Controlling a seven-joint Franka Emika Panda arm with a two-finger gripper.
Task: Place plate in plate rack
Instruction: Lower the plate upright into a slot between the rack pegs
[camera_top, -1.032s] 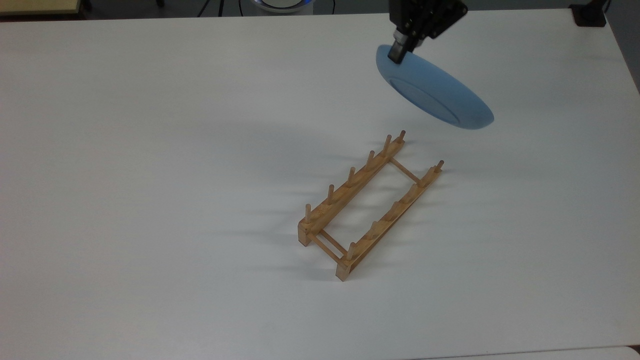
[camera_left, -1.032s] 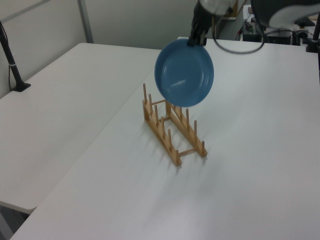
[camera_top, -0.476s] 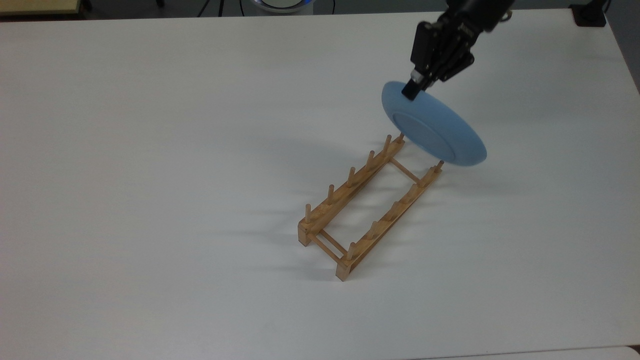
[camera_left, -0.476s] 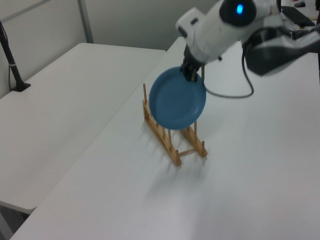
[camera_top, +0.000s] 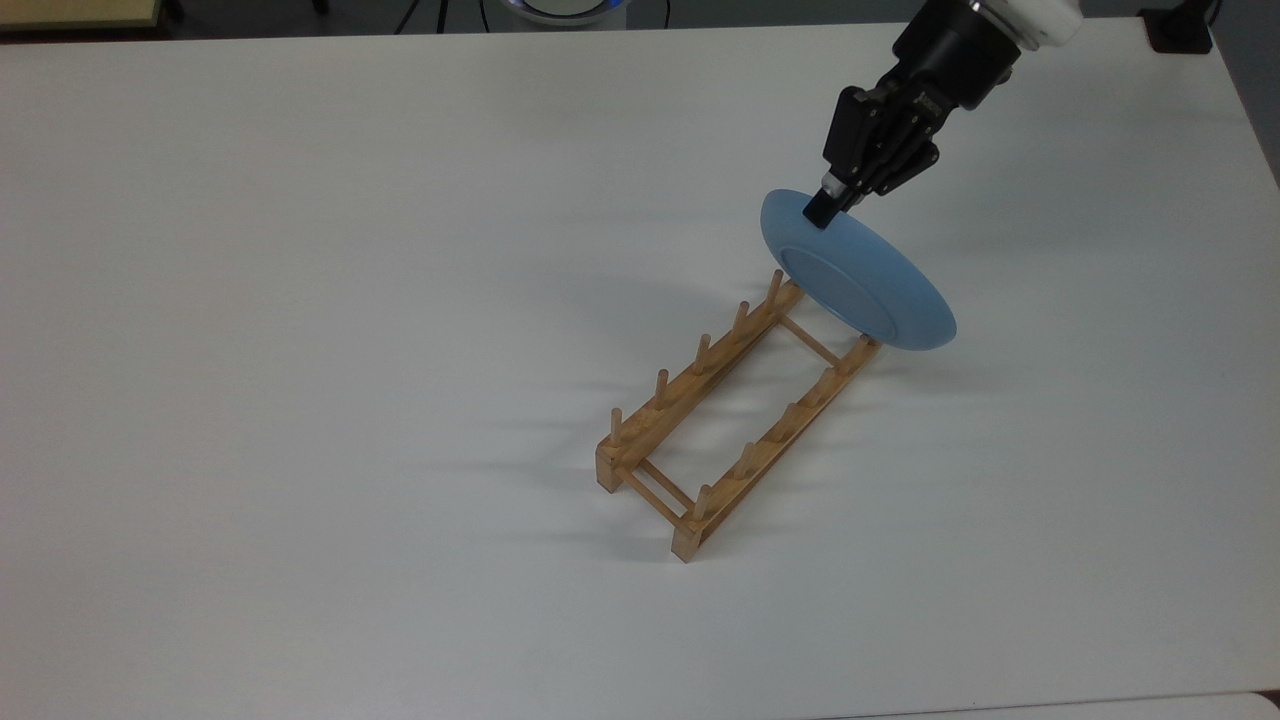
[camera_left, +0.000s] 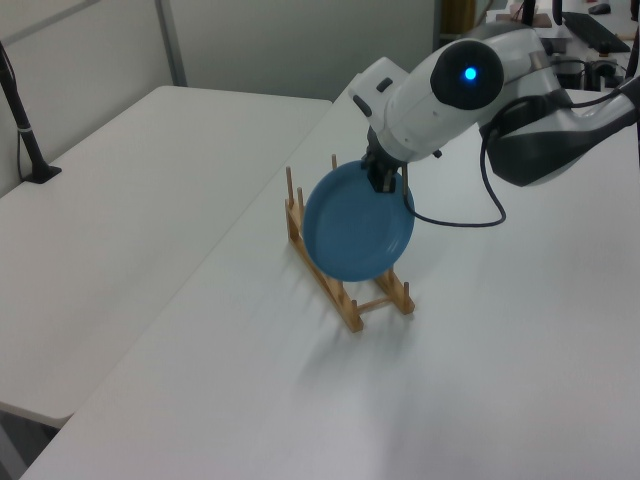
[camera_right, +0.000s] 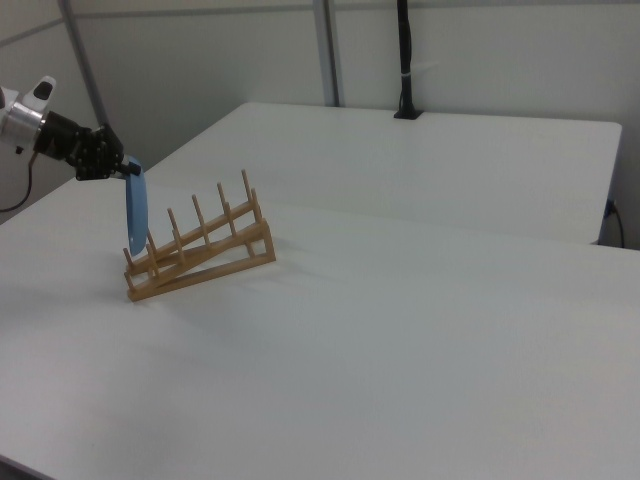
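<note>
One plate (camera_top: 862, 285) is what you have in the gripper (camera_top: 822, 210) right now — the black fingers are pinched onto its upper rim, and the light blue disc hangs below them nearly on edge. In the top view you see its underside, with the ringed base facing the camera, and it leans over the far end of the wooden rack (camera_top: 735, 410), covering the last pegs there. In the left view the plate (camera_left: 358, 223) shows you its glossy inner face and stands in front of the rack (camera_left: 345, 268); its lower edge sits down among the pegs, though you cannot tell from these angles whether it touches the rails or a peg. The right view gives you the plate (camera_right: 136, 212) edge-on, a thin blue sliver almost upright, at the right view's left end of the rack (camera_right: 199, 250), with the gripper (camera_right: 128, 169) reaching in from the right view's left. The rack itself lies flat on the white table (camera_top: 300, 300), two rails with upright pegs joined by thin cross dowels, running diagonally in the top view from lower left to upper right. Behind the gripper the arm (camera_left: 440, 95) — white, with a blue light on its joint — arches over the table in the left view.
</note>
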